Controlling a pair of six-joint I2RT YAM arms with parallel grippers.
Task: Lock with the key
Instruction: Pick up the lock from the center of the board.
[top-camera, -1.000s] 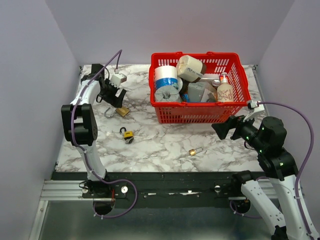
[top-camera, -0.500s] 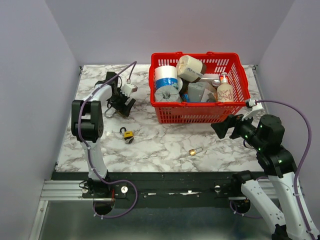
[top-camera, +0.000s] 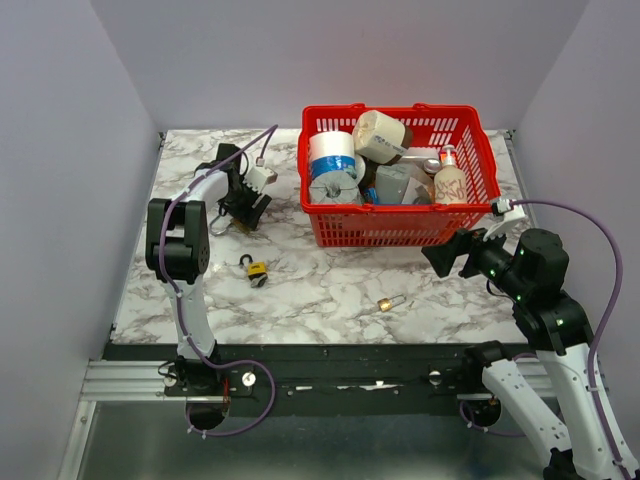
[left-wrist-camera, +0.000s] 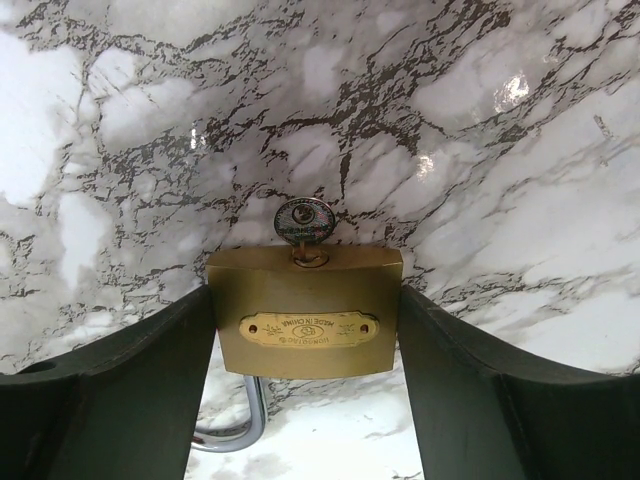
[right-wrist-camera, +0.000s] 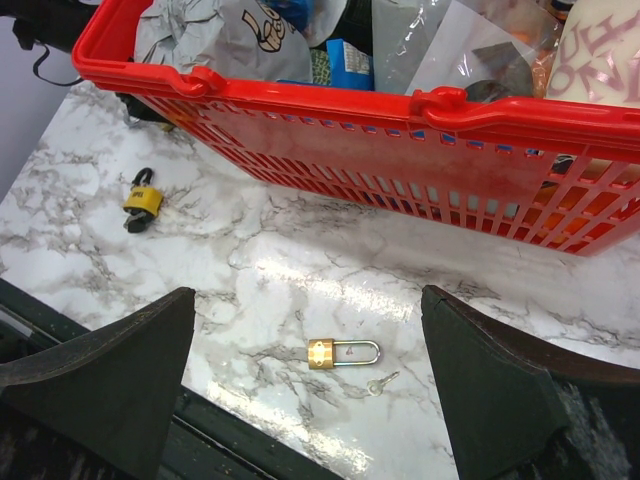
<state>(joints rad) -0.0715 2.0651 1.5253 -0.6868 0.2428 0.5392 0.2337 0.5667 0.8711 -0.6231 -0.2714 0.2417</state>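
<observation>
Left of the red basket (top-camera: 400, 232), just off its left wall, the left claw (left-wrist-camera: 305, 300) is down at the marble desk (top-camera: 330, 290). It grips a brass padlock (left-wrist-camera: 305, 325), with one dark finger against each side of the lock's body. A key (left-wrist-camera: 304, 220) stands in the keyhole on the lock's upper edge, its round head lying over the marble. In the left wrist view, a curve of the silver shackle (left-wrist-camera: 240, 420) shows below the body, toward the left finger.

Nearer the arms, left of and in front of the basket's left front corner, a small yellow and black padlock (top-camera: 256, 269) lies alone on the desk, well apart from the claw.

In front of the basket, about under its middle, a little brass padlock (right-wrist-camera: 343, 353) lies on its side with a small key (right-wrist-camera: 382, 383) just beside its shackle.

The basket itself stands at the back right of the desk. It is heaped with goods, among them a white roll with a blue band (top-camera: 332, 160) and a pump bottle (top-camera: 450, 180).

At the basket's right front corner, the right claw (right-wrist-camera: 308, 295) hangs above the desk with its fingers spread wide, holding nothing and touching nothing.
</observation>
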